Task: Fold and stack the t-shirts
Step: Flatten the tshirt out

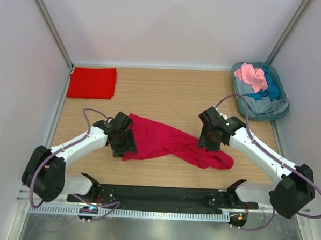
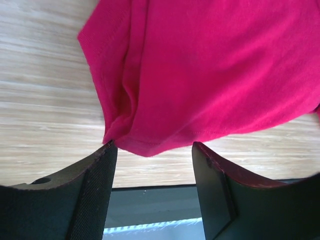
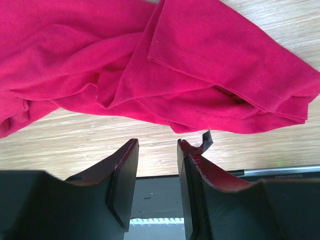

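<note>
A crimson t-shirt (image 1: 170, 143) lies crumpled across the middle of the wooden table, stretched from left to right. My left gripper (image 1: 124, 145) is open over its left end; in the left wrist view a hemmed corner (image 2: 145, 145) of the shirt sits just beyond the fingertips. My right gripper (image 1: 209, 143) is open and empty over the shirt's right part; the right wrist view shows a sleeve (image 3: 235, 70) beyond its tips. A scarlet t-shirt (image 1: 92, 82) lies folded flat at the back left. Pink (image 1: 251, 75), blue (image 1: 271, 89) and grey (image 1: 261, 105) shirts lie in the tub.
The grey-blue oval tub (image 1: 236, 91) stands at the back right. A black strip (image 1: 162, 195) runs along the table's near edge between the arm bases. White walls close in the table on three sides.
</note>
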Robot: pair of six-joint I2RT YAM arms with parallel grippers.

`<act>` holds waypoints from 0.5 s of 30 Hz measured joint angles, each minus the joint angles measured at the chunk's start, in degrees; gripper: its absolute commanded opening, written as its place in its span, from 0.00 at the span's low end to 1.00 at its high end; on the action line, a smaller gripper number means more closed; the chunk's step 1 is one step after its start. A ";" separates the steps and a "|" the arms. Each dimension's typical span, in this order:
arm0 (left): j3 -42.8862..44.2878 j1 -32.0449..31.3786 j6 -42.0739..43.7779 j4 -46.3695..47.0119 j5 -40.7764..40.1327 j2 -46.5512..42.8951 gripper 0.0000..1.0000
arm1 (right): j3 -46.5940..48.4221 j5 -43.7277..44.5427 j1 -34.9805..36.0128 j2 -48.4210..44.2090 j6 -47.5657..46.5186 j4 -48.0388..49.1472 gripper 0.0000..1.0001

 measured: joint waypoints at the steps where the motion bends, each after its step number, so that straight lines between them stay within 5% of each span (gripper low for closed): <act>1: 0.00 0.33 0.11 0.17 -0.13 0.00 0.61 | 0.00 0.00 0.00 -0.11 -0.15 -0.09 0.43; 15: 0.00 1.11 1.11 3.82 1.03 -1.88 0.54 | -0.42 0.24 0.00 -0.76 -0.85 -0.55 0.44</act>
